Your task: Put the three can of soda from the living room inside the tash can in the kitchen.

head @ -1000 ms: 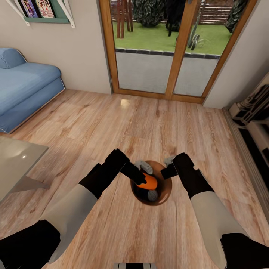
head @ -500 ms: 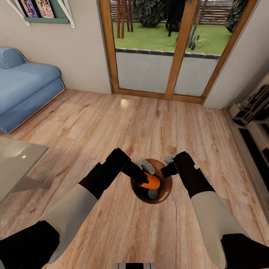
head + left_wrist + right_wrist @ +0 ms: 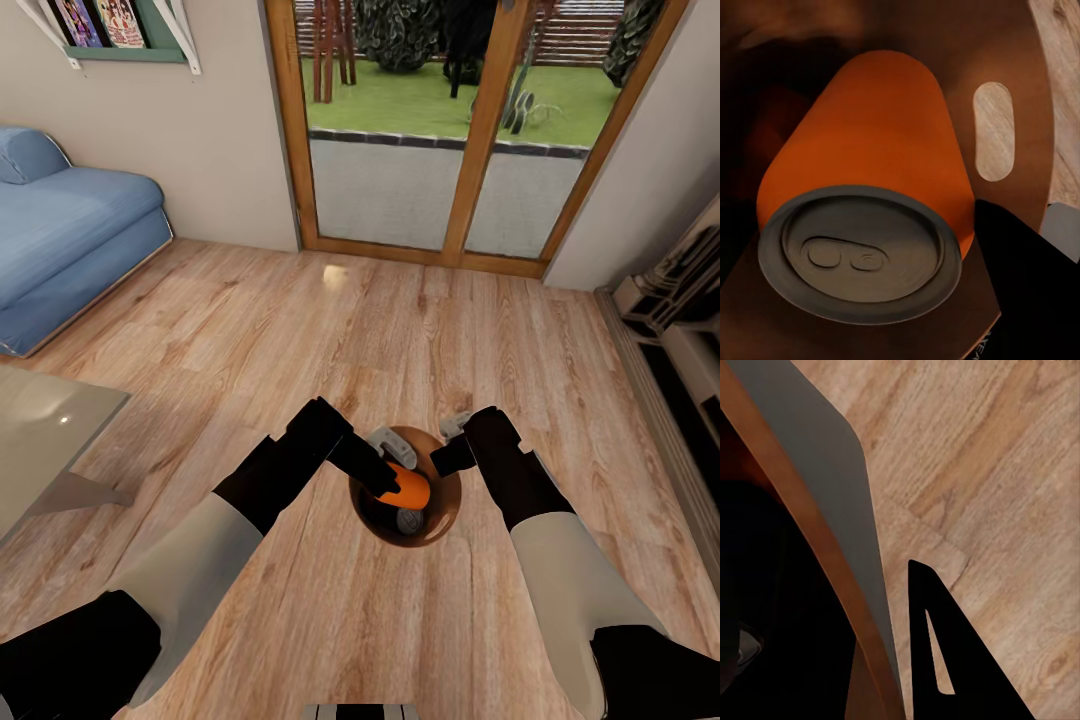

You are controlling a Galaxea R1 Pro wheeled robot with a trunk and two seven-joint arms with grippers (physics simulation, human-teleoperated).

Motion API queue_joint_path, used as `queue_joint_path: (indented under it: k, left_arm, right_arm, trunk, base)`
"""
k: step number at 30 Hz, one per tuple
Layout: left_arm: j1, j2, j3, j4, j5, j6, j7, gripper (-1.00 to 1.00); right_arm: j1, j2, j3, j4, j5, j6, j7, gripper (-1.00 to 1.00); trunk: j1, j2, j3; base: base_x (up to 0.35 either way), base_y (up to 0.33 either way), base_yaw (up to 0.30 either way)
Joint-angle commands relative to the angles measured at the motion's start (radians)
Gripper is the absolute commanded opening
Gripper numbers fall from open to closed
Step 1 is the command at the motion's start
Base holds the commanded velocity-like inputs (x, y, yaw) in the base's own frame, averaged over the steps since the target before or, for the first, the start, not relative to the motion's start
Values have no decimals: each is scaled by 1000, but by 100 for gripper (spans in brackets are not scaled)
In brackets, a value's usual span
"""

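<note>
left gripper (image 3: 388, 478): closed around an orange can (image 3: 408, 485)
right gripper (image 3: 450, 447): level alongside, grip state unclear

Both arms show pale grey-white forearm shells with matte black elbow and wrist housings. Left hand (image 3: 388, 476) and right hand (image 3: 447, 446): black bodies, with light grey parts beside each.

One orange can (image 3: 407, 486), one grey-topped can (image 3: 408, 521), one bin (image 3: 447, 500).

Matt orange can (image 3: 862, 157), dull metal top; grained wood floor (image 3: 400, 300).
</note>
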Motion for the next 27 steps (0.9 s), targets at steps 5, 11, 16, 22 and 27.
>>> queue_joint_path:
  k: [5,11,16,22,27]
  left_arm:
    - [1,-1,-3,0,13,9,-2,-100]
    - [3,-1,-29,0,14,9,-1,-100]
    - [4,-1,-32,0,13,9,-1,100]
    - [4,1,-33,0,13,9,-1,100]
    - [4,1,-33,0,13,9,-1,100]
  right_arm:
    - [0,1,0,-35,-40,11,3,-100]
    - [0,1,0,-35,-40,11,3,-100]
    - [0,1,0,-34,-40,11,3,-100]
    - [0,1,0,-34,-40,11,3,-100]
    - [0,1,0,-34,-40,11,3,-100]
  trunk:
    - [0,0,0]
    - [0,0,0]
    - [0,0,0]
    - [0,0,0]
    - [0,0,0]
  base:
    - [0,0,0]
    - [0,0,0]
    - [0,0,0]
    - [0,0,0]
    - [0,0,0]
